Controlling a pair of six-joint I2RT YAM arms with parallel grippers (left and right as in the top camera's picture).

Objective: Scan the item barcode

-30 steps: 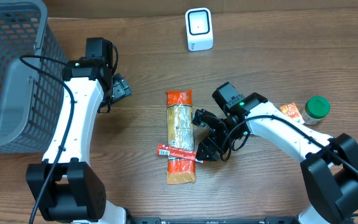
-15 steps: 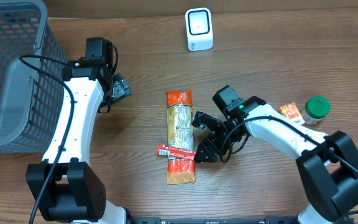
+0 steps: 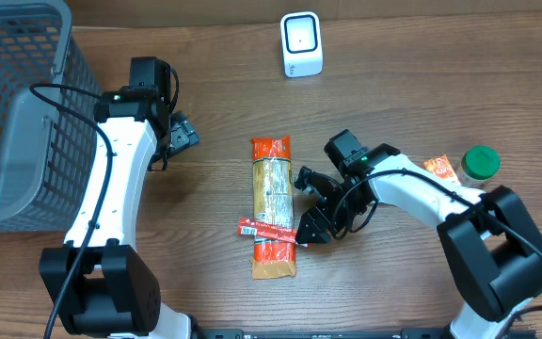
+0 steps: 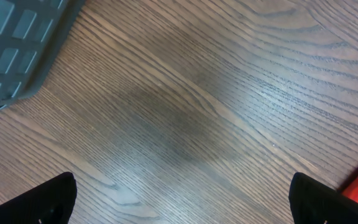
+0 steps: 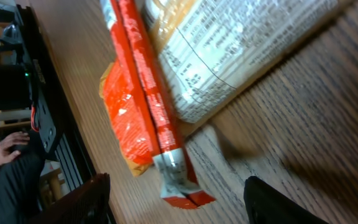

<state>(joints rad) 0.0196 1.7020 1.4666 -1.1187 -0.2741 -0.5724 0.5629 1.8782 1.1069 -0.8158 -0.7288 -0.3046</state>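
Here the snack packet [image 5: 229,56] is cropped above.

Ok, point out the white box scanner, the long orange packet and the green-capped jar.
white box scanner [image 3: 301,40], overhead view, front face
long orange packet [image 3: 273,193], overhead view, pale middle
green-capped jar [image 3: 482,161], overhead view, cap

The brown table [image 4: 216,93] is seen as grained wood with a dull sheen. The long orange-and-tan snack packet [image 5: 229,56] is wrapped in crinkled, glossy plastic film. The grey lattice basket [image 3: 73,68] is moulded in matt plastic, and the small white box-shaped scanner [image 3: 301,44] is cased in smooth plastic.
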